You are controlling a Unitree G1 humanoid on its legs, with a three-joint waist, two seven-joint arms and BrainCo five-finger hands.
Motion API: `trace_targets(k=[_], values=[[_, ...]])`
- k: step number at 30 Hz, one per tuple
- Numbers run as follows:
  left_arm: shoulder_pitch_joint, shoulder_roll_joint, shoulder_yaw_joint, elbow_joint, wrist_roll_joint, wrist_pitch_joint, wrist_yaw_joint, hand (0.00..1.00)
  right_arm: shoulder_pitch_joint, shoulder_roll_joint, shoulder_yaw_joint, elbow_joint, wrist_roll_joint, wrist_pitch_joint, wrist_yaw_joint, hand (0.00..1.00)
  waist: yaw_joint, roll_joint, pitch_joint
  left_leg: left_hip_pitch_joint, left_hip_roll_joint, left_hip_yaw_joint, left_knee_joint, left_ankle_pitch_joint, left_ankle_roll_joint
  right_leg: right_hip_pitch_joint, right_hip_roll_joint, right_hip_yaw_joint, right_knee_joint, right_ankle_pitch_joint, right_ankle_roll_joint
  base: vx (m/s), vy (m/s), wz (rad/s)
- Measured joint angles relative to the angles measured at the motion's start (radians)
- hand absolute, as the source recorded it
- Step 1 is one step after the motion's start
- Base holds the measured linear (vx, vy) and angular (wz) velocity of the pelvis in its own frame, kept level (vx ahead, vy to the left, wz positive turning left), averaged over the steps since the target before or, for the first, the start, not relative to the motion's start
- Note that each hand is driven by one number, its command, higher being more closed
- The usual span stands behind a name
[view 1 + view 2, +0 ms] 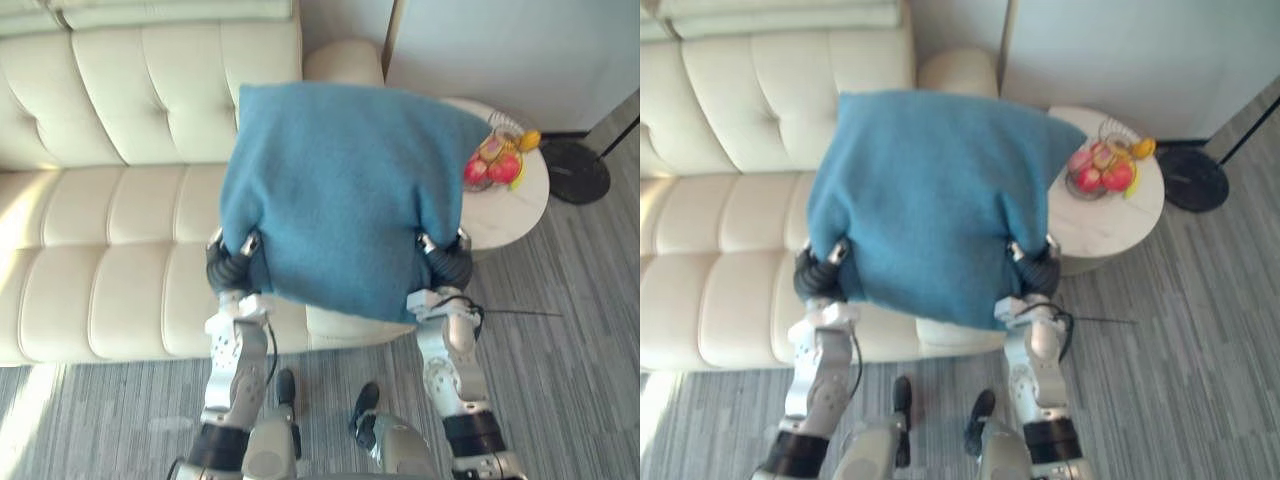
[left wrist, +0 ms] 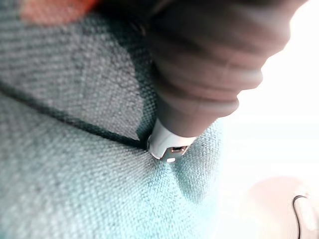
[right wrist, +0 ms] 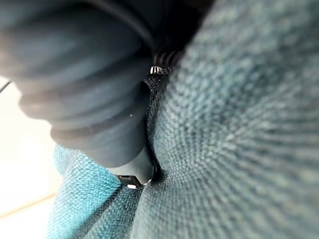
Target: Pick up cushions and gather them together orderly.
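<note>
We count one blue cushion (image 1: 340,190), one cream sofa (image 1: 110,210), one round side table (image 1: 500,220), one wire bowl (image 1: 505,124) — its fruit (image 1: 476,171) too bunched to number — and one black round stand base (image 1: 577,172).

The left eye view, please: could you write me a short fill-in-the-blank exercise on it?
1. The square fabric cushion carried between the left hand and right hand is ____ in colour.
2. The cream tufted leather sofa stands on the robot's ____ side of the round white side table.
3. That table bears a wire bowl of ____.
Missing words: blue; left; fruit.
</note>
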Motion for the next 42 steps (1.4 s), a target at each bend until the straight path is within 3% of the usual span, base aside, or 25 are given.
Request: trace_targets(k=[2,8,11,13,15,18,19,22,25,26,28,29,30,31,33,34,36,37,39,42], values=[[0.079,0.007,0.001,-0.004,0.0,0.001,-0.019,1.0,0.042,0.0,0.02,0.0,-0.044,0.0,0.012,1.0,0.002,-0.009,-0.037,0.02,0.001,-0.002,-0.011,-0.002,0.002,0.033,0.012,0.001,-0.044,0.013,0.005,0.06,0.016,0.02],[0.179,0.006,-0.002,-0.004,0.001,0.003,-0.031,1.0,0.079,-0.003,0.044,0.001,-0.103,0.002,0.027,1.0,0.007,-0.009,-0.061,0.073,-0.007,-0.022,0.026,-0.043,0.008,0.141,0.022,-0.007,-0.111,0.033,0.016,0.04,0.021,0.05],[0.182,0.006,-0.006,-0.004,0.0,0.003,-0.033,1.0,0.079,-0.022,0.049,0.001,-0.105,-0.003,0.027,1.0,0.007,0.004,-0.067,-0.033,-0.012,-0.078,0.214,-0.118,0.002,0.173,0.02,-0.079,-0.113,0.025,0.024,-0.03,0.03,0.66],[0.179,0.005,-0.01,-0.004,0.0,0.002,-0.042,1.0,0.068,-0.041,0.048,0.001,-0.105,-0.004,0.02,1.0,0.006,0.018,-0.068,-0.103,-0.015,-0.08,0.286,-0.122,-0.001,0.181,0.013,-0.149,-0.113,0.021,0.026,-0.06,0.049,1.12],[0.182,0.005,-0.012,-0.002,-0.001,0.002,-0.043,1.0,0.06,-0.051,0.049,0.003,-0.125,-0.001,0.007,1.0,0.022,0.034,-0.074,-0.124,0.044,0.064,0.289,-0.177,0.022,0.2,-0.006,-0.228,-0.109,0.02,0.025,-0.05,0.054,0.98],[0.183,0.001,-0.013,0.003,-0.002,0.002,-0.046,1.0,0.056,-0.066,0.049,0.003,-0.14,-0.001,0.006,1.0,0.021,0.052,-0.085,-0.132,0.1,0.226,0.317,-0.16,0.045,0.223,-0.042,-0.291,-0.087,0.012,0.042,0.02,0.176,0.9],[0.183,0.002,-0.011,0.003,-0.003,0.001,-0.047,1.0,0.045,-0.066,0.049,0.003,-0.142,0.0,0.006,1.0,0.017,0.053,-0.09,-0.131,0.081,0.261,0.3,-0.143,0.067,0.218,-0.073,-0.304,-0.058,0.006,0.057,0.04,0.242,0.61],[0.182,0.005,-0.011,0.004,-0.014,0.0,-0.047,1.0,0.017,-0.067,0.048,0.003,-0.151,0.001,0.006,1.0,0.006,0.042,-0.097,-0.114,0.038,0.358,0.267,-0.162,0.074,0.218,-0.138,-0.31,-0.065,0.029,0.097,0.08,0.291,0.5],[0.184,0.006,-0.012,0.011,-0.021,0.0,-0.047,1.0,0.016,-0.06,0.048,0.003,-0.183,0.003,0.006,1.0,0.008,0.037,-0.107,-0.113,-0.02,0.347,0.245,-0.157,0.096,0.215,-0.187,-0.315,-0.058,0.043,0.12,0.06,0.183,0.21],[0.184,0.006,-0.018,0.021,-0.021,0.0,-0.05,1.0,0.019,-0.062,0.04,0.003,-0.183,0.006,0.006,1.0,0.004,0.04,-0.108,-0.113,-0.042,0.339,0.244,-0.167,0.113,0.193,-0.233,-0.318,0.022,0.034,0.116,0.13,0.286,0.32],[0.18,0.013,-0.025,0.049,-0.02,0.001,-0.068,1.0,0.024,-0.061,0.026,0.011,-0.183,0.016,0.007,1.0,0.003,0.038,-0.107,-0.109,-0.07,0.32,0.254,-0.181,0.137,0.125,-0.313,-0.287,0.227,-0.001,0.024,0.13,0.238,0.39],[0.175,0.034,-0.035,0.073,-0.019,0.003,-0.069,1.0,0.028,-0.061,0.017,0.026,-0.181,0.025,0.009,1.0,-0.008,0.035,-0.104,-0.099,-0.079,0.295,0.265,-0.194,0.155,0.07,-0.33,-0.197,0.353,-0.04,-0.054,0.15,0.125,0.61],[0.175,0.059,-0.04,0.097,-0.019,0.01,-0.069,1.0,0.035,-0.059,0.018,0.043,-0.181,0.034,0.01,1.0,-0.019,0.034,-0.104,-0.077,-0.078,0.271,0.266,-0.199,0.158,0.035,-0.274,-0.063,0.423,-0.087,-0.013,0.19,0.131,0.64],[0.175,0.068,-0.042,0.104,-0.019,0.016,-0.07,1.0,0.039,-0.058,0.017,0.051,-0.181,0.036,0.011,1.0,-0.021,0.033,-0.104,-0.064,-0.079,0.256,0.261,-0.204,0.155,0.025,-0.24,-0.019,0.441,-0.111,0.002,0.18,0.041,0.63],[0.189,0.092,-0.045,0.113,-0.019,0.031,-0.076,1.0,0.061,-0.039,0.018,0.053,-0.181,0.045,0.02,1.0,-0.025,0.016,-0.104,0.008,-0.089,0.238,0.213,-0.204,0.157,-0.026,-0.082,0.114,0.439,-0.185,0.045,0.17,-0.001,0.37],[0.193,0.092,-0.045,0.112,-0.019,0.031,-0.077,1.0,0.061,-0.036,0.018,0.053,-0.181,0.045,0.023,1.0,-0.025,0.014,-0.105,0.016,-0.091,0.238,0.205,-0.204,0.156,-0.034,-0.062,0.12,0.429,-0.189,0.047,0.16,-0.018,0.1],[0.197,0.095,-0.045,0.113,-0.017,0.032,-0.089,1.0,0.059,-0.036,0.013,0.049,-0.18,0.042,0.038,1.0,-0.029,0.0,-0.107,0.064,-0.118,0.237,0.173,-0.203,0.156,-0.084,0.013,0.098,0.357,-0.187,0.031,0.19,-0.029,0.04],[0.197,0.095,-0.046,0.112,-0.016,0.032,-0.089,1.0,0.058,-0.036,0.012,0.049,-0.18,0.042,0.038,1.0,-0.033,-0.002,-0.108,0.068,-0.122,0.236,0.174,-0.204,0.156,-0.089,0.02,0.093,0.337,-0.181,0.021,0.19,-0.046,0.23],[0.193,0.084,-0.052,0.121,-0.004,0.037,-0.092,1.0,0.062,-0.049,0.007,0.047,-0.18,0.042,0.037,1.0,-0.059,-0.006,-0.113,0.069,-0.139,0.191,0.229,-0.24,0.146,-0.055,0.043,0.087,0.197,-0.1,-0.085,0.24,-0.078,0.41],[0.198,0.084,-0.061,0.121,0.002,0.042,-0.105,1.0,0.076,-0.065,0.007,0.018,-0.18,0.042,0.037,1.0,-0.057,0.007,-0.114,0.033,-0.097,0.158,0.336,-0.284,0.109,0.004,0.078,0.06,0.109,-0.085,-0.087,0.26,-0.081,0.15]])
